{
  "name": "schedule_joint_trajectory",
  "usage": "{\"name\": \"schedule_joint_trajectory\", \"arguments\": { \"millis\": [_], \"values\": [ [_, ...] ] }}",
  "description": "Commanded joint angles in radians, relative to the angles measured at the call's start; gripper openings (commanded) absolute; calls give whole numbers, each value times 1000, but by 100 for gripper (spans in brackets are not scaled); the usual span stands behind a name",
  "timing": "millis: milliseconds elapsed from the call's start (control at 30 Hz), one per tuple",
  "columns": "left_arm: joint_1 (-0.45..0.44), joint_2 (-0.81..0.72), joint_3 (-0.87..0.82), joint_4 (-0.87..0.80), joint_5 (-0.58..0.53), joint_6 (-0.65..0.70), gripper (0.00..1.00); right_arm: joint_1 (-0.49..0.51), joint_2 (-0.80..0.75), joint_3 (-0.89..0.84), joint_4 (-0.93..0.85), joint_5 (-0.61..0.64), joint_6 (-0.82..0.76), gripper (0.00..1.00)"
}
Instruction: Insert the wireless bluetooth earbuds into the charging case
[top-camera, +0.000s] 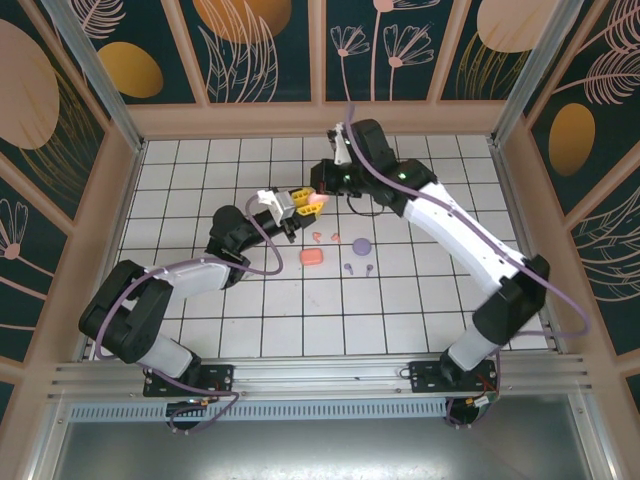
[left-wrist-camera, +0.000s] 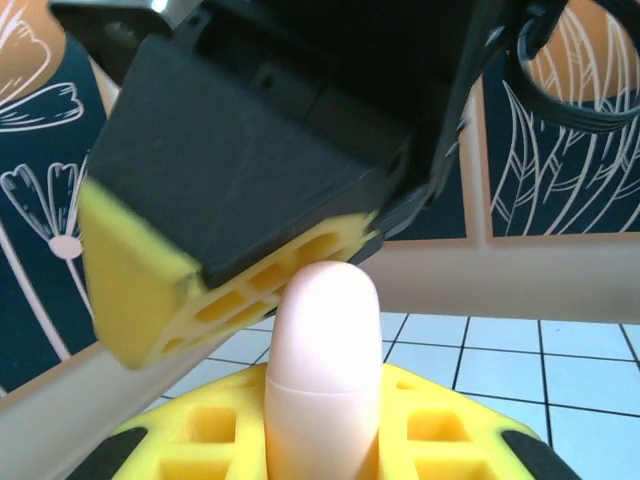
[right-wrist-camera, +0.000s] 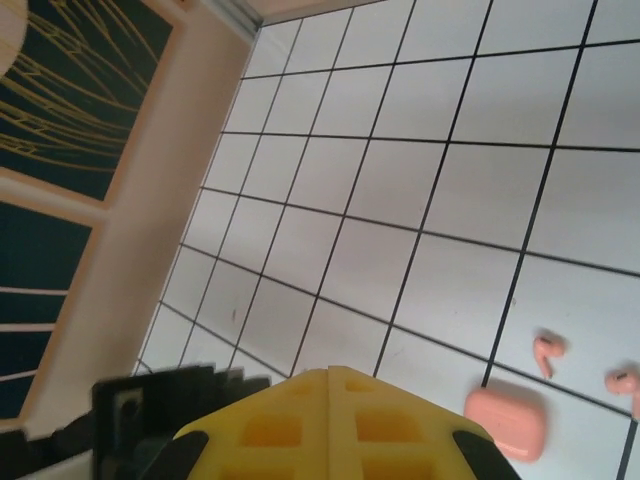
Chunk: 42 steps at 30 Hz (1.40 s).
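Note:
My left gripper (top-camera: 300, 203) is shut on a pale pink charging case (top-camera: 318, 202), held up above the table. In the left wrist view the case (left-wrist-camera: 320, 350) stands upright between the yellow fingers (left-wrist-camera: 200, 440), lid closed. My right gripper (top-camera: 322, 188) hovers right beside the case top, and its black and yellow finger (left-wrist-camera: 190, 290) almost touches the case. It is shut and empty (right-wrist-camera: 328, 378). A coral charging case (top-camera: 312, 257) (right-wrist-camera: 505, 420) lies on the tiles with two coral earbuds (top-camera: 318, 236) (right-wrist-camera: 547, 352) near it. A purple case (top-camera: 362, 244) and two purple earbuds (top-camera: 349, 268) lie to its right.
The white gridded table (top-camera: 200, 200) is fenced by wooden walls (top-camera: 320, 118) with dark floral panels. The small items cluster at the table's middle, just below both grippers. The right arm (top-camera: 470, 240) slants across the right half of the table.

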Motion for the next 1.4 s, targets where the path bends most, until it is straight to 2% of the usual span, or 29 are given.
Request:
{"name": "schedule_joint_trajectory", "arguments": {
  "millis": [0,133,200,300,500,633,800,1033,1367],
  "values": [
    [15,8,45,15,-65,-70,0,-18,-144,-110,9,92,82,0],
    [16,26,38,10,-108,-198,0,-129,-298,-278,129,162,190,0],
    [15,31,36,-29,-156,-280,0,-145,-366,-367,172,171,226,2],
    [16,40,63,-182,-218,-383,0,-195,-419,-463,187,174,241,13],
    [26,84,144,-499,-274,-503,0,-197,-457,-626,216,174,247,22],
    [71,154,230,-684,-257,-558,0,-196,-465,-706,251,171,253,26],
    [169,259,261,-714,-184,-695,0,-191,-465,-757,272,182,249,34],
    [205,380,375,-896,-141,-654,0,-190,-462,-782,287,188,244,45],
    [230,465,448,-1010,-204,-651,4,-181,-460,-785,283,192,240,53]
  ]
}}
